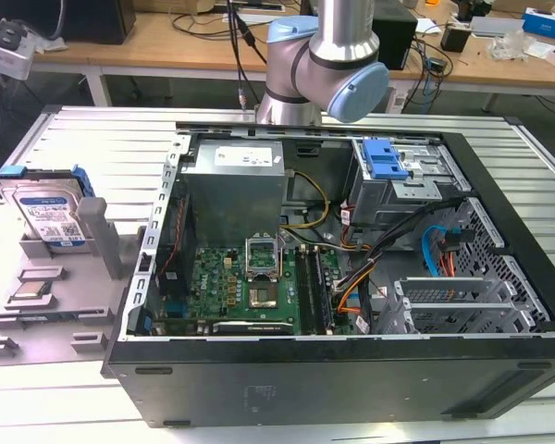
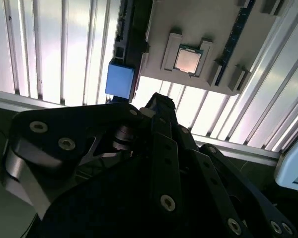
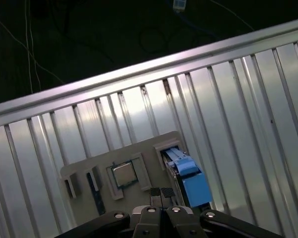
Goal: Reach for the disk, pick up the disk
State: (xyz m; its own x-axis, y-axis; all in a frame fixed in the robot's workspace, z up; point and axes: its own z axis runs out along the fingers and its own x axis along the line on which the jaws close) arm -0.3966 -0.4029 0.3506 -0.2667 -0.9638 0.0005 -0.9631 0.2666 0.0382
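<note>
The disk (image 1: 48,211) stands on edge in a slot at the far end of the grey holder (image 1: 74,277), its label facing out and its blue bracket around the rim. The holder lies on the ribbed counter (image 1: 55,139). In the first wrist view the claw (image 3: 161,191) hangs well above the holder, clenched on nothing, its 2 tips pressed together and pointing down just beside the disk's top edge.

The likely trouble starts with those closed tips. If they descend as they are, they would strike the bracket instead of straddling it, and that could knock the disk over or wedge it in the slot. The top edge is a narrow target, so a small sideways error would put 1 tip on the bracket alone, and that plastic may flex and slip. The chip (image 1: 32,292), seated in the holder near the disk, could be bumped.

Counted: 1 disk, 1 chip, 1 holder, 1 claw and 1 open computer case (image 1: 351,379) beside the holder.
</note>
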